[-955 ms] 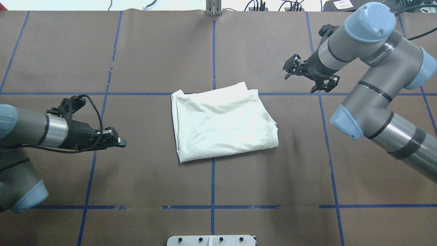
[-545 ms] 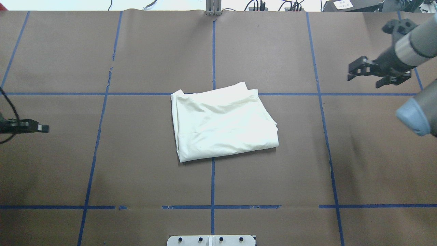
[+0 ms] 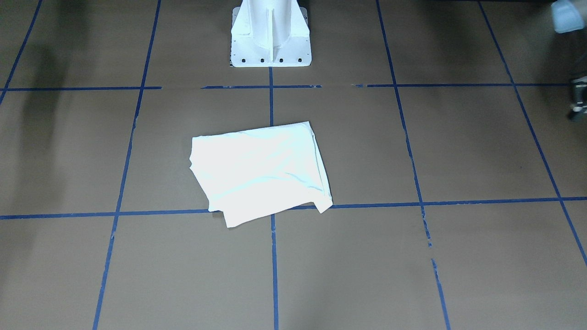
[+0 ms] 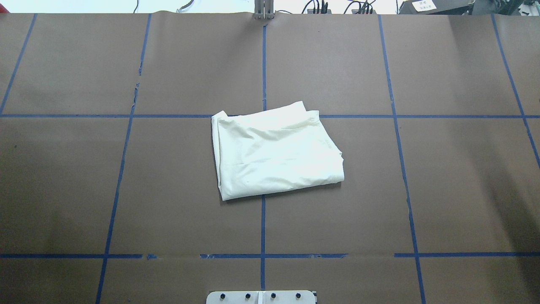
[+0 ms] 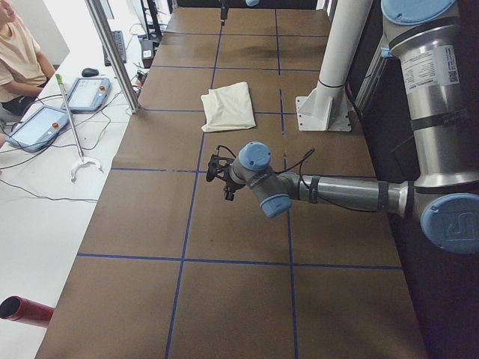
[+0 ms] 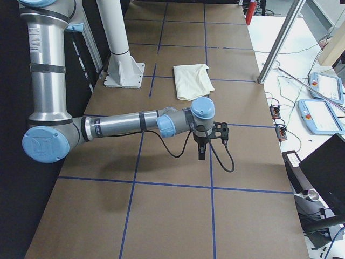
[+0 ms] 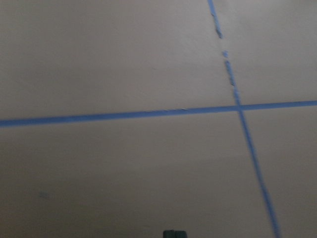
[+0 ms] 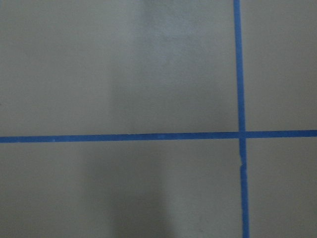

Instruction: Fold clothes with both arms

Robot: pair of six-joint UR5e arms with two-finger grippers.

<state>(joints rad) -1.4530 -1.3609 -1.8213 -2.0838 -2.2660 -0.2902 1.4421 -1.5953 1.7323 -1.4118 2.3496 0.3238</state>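
Both grippers have swung out of the overhead view. Half a second ago we had the left gripper [image 5: 227, 196] poking in at one edge and the right gripper [image 6: 200, 155] up in the far corner, and now there is only table there. The T-shirt [image 4: 274, 156] has not budged.

The left gripper hangs fingers-down over the table [image 4: 168, 202]. From this side view we cannot tell whether its jaws are apart or together. Right beneath it, its wrist camera gives us bare brown surface and a crossing of blue tape lines [image 7: 239, 106].

The right gripper is in the same pose, pointing down with a black cable looping beside it. Again we cannot tell how its jaws stand. Below it there is more brown surface and another tape crossing.

Out from both, the T-shirt lies between the two grippers and well apart from each. It is folded into a rough cream rectangle, flat at the table's middle, with no print showing. The white pedestal [image 3: 270, 32] stands near it on the robot's side.
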